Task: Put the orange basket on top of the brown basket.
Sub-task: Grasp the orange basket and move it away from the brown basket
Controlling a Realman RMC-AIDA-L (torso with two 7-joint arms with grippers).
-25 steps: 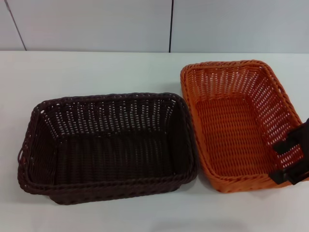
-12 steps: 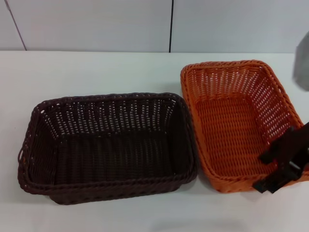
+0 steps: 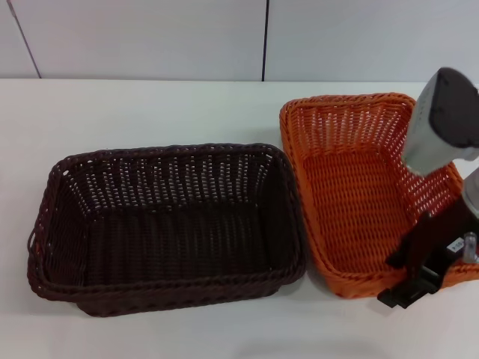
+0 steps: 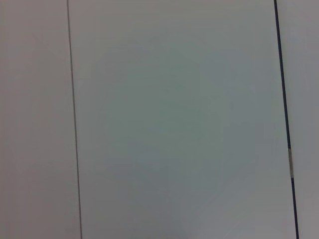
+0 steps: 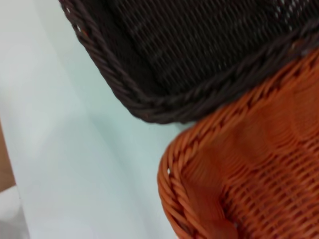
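Note:
The orange basket [image 3: 352,202] stands upright on the white table at the right. The brown basket [image 3: 172,232] stands beside it at the left, their rims almost touching. My right gripper [image 3: 406,273] is at the middle of the orange basket's near rim. It is open, one black finger inside the basket and one outside, straddling the near rim. The right wrist view shows the orange basket's corner rim [image 5: 209,199] next to the brown basket's corner [image 5: 199,50]; no fingers show there. My left gripper is out of view; its wrist view shows only wall.
The white table [image 3: 150,112] runs back to a grey panelled wall [image 3: 150,37]. My right arm's grey link [image 3: 441,123] hangs over the orange basket's right side. Bare table lies behind the brown basket and in front of both baskets.
My right gripper has moved left and nearer along the orange basket's near side, now straddling the near rim. The grey arm link has come into view. Both baskets stay put.

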